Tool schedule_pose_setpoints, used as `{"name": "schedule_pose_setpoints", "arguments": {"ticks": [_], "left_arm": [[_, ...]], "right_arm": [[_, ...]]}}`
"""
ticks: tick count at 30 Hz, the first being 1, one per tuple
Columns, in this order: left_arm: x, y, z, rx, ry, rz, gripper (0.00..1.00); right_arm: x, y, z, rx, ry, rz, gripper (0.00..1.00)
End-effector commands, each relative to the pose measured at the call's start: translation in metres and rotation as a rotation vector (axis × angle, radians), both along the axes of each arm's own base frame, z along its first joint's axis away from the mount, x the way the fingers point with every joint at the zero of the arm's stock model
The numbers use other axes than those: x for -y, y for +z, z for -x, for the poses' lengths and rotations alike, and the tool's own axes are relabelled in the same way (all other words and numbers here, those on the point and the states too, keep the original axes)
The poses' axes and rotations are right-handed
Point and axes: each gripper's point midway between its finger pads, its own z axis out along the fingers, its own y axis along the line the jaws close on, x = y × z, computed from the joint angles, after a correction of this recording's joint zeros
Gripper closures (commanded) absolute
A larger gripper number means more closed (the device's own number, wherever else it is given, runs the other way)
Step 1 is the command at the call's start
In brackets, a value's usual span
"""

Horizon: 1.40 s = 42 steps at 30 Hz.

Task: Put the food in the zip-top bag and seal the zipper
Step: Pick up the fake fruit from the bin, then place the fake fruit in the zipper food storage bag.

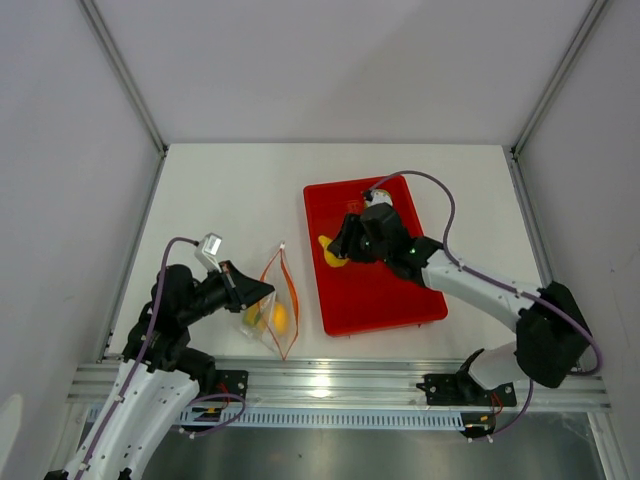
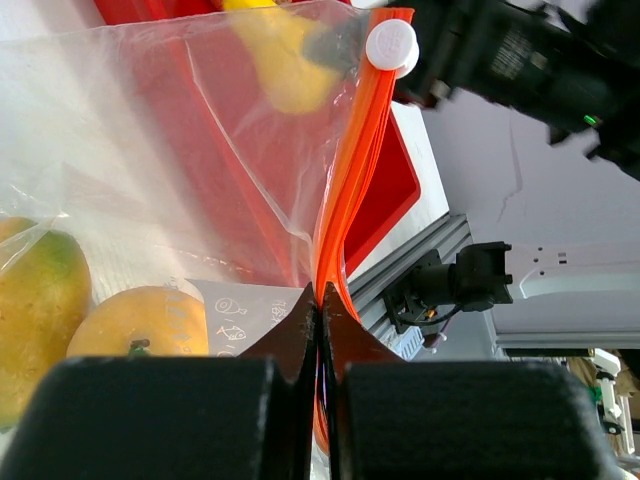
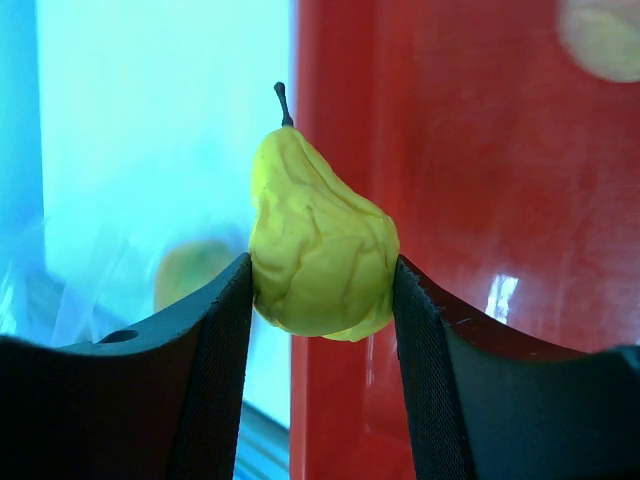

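One yellow pear [image 3: 318, 245], gripped in right claw [image 3: 322, 272]

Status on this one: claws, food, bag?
Left claw shut on zipper. Right claw shut on pear, at tray. Mango, orange in bag. Nothing seen between tray and bag.

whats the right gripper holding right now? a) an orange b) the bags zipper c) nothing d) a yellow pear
d: the right wrist view shows the yellow pear pinched between the two fingers of the right gripper, with the red tray behind it.
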Motion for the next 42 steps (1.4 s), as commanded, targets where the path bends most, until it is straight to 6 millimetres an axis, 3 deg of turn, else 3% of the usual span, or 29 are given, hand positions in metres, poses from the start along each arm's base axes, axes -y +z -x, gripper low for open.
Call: {"name": "schedule_pose_setpoints", "arguments": {"ticks": [1, 4, 11, 15, 18, 23, 33, 42], "left_arm": [[0.000, -0.001, 0.001, 0.008, -0.007, -0.004, 0.99], [0.001, -0.003, 0.001, 0.005, -0.006, -0.003, 0.99], [0.001, -0.002, 0.001, 0.002, -0.008, 0.000, 0.99], [0.002, -0.002, 0.000, -0.002, -0.011, 0.003, 0.99], [0.003, -0.002, -0.001, -0.007, -0.013, 0.006, 0.99], [0.003, -0.001, -0.002, -0.005, -0.012, 0.004, 0.99], [0.004, 0.002, -0.001, 0.000, -0.013, 0.013, 0.99], [0.003, 0.010, 0.003, 0.018, -0.015, 0.024, 0.99]], "right_arm": [[-0.002, 0.035, 0.031, 0.177, 0.139, 0.074, 0.92], [-0.011, 0.052, 0.057, 0.254, 0.230, 0.085, 0.94], [-0.018, 0.113, 0.116, 0.413, 0.404, -0.075, 0.94], [-0.022, 0.130, 0.143, 0.448, 0.490, -0.133, 0.94], [-0.029, 0.134, 0.159, 0.429, 0.550, -0.173, 0.94], [-0.041, 0.124, 0.166, 0.182, 0.449, -0.255, 0.99], [-0.068, 0.106, 0.191, -0.035, 0.399, -0.295, 0.94], [-0.090, 0.093, 0.181, -0.140, 0.200, -0.294, 0.91]]}}
